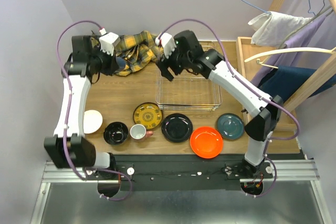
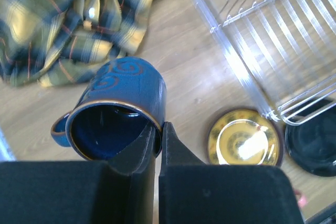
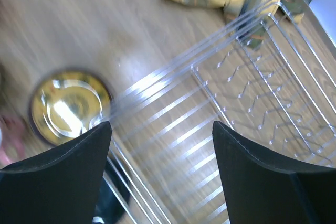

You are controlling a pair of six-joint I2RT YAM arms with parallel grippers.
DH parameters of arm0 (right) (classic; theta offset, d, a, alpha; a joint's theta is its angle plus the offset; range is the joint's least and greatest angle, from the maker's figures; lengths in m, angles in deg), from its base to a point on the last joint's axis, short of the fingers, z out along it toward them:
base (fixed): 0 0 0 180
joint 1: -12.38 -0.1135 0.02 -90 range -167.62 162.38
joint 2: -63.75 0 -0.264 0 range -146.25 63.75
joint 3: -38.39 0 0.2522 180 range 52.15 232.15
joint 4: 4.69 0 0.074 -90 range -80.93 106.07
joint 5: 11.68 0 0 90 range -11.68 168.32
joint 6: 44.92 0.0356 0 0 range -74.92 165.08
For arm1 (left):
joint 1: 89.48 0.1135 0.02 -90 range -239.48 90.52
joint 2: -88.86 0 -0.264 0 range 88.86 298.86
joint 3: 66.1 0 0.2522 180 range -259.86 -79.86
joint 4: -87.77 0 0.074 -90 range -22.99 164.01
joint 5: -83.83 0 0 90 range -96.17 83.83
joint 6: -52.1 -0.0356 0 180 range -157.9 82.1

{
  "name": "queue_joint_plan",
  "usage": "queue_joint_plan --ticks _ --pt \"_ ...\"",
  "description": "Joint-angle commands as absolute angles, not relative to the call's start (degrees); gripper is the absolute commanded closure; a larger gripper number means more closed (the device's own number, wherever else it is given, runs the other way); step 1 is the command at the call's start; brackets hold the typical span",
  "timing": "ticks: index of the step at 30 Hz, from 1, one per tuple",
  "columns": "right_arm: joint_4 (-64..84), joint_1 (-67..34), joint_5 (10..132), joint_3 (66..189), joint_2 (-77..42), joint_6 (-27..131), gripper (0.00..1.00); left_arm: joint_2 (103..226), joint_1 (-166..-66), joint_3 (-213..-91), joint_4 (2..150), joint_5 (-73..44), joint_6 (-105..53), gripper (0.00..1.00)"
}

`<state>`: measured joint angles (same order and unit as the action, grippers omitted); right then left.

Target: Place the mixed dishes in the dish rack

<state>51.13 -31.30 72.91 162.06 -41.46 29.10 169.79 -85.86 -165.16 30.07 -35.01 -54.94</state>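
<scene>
The rack [image 1: 188, 107] sits toward the far edge of the table [image 1: 113, 95], right of centre, and nothing shows inside it: 0 dishes loaded, as far as the views tell. 7 dishes lie in a loose row along the near edge, from the left: beige bowl [image 1: 92, 121], black bowl [image 1: 116, 132], white cup [image 1: 138, 131], yellow plate [image 1: 147, 115], black plate [image 1: 176, 127], orange plate [image 1: 206, 141], teal plate [image 1: 230, 126]. An 8th, a blue mug [image 2: 121, 103], is in the left gripper [image 2: 159, 129], whose fingers are pressed nearly together on the mug's rim wall, 1 inside and 1 outside. The mug hangs tilted near the far-left corner, beside the cloth [image 2: 47, 19] and left of the rack. The right gripper [image 3: 161, 125] hovers over the rack's left rim, fingers spread wide with nothing between them. I judge the job to be at its start: the mug looks like the 1st piece to go in, and everything else is yet to be carried over.
</scene>
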Motion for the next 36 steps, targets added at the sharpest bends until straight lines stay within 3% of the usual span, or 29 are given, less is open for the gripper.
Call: queue_joint_plan --ticks 1,6,7,9,13,20,24,29,36 --pt "50.8 -27.6 65.1 176.4 -50.4 45.8 0.14 156.0 -86.2 -150.5 54.3 -40.5 -50.1 1.0" --pt "49.4 -18.1 47.1 188.1 -61.1 66.6 0.11 146.4 -87.8 -141.4 65.3 -36.9 -53.5 1.0" --pt "46.3 -16.8 37.9 186.6 -61.2 71.1 0.11 145.2 -87.9 -138.6 66.9 -35.8 -53.9 1.0" --pt "35.6 -15.0 30.4 178.6 -59.9 80.3 0.11 141.9 -88.8 -135.7 72.6 -32.4 -55.0 1.0" --pt "23.2 -14.7 15.1 174.8 -62.0 95.9 0.11 138.8 -94.0 -128.7 78.7 -25.8 -59.3 1.0" --pt "14.2 -13.6 12.7 176.0 -66.2 114.0 0.01 139.7 -108.7 -120.3 89.2 -8.5 -74.1 1.0" --pt "12.3 -13.6 13.9 174.8 -66.7 117.7 0.0 145.0 -114.0 -119.2 97.8 2.2 -76.9 1.0" --pt "15.4 -14.0 15.7 172.3 -66.4 117.2 0.01 150.4 -115.1 -125.4 97.3 10.3 -69.6 1.0" --pt "16.0 -16.3 19.7 176.2 -67.9 118.0 0.01 151.2 -115.1 -132.0 86.3 4.9 -50.1 1.0"
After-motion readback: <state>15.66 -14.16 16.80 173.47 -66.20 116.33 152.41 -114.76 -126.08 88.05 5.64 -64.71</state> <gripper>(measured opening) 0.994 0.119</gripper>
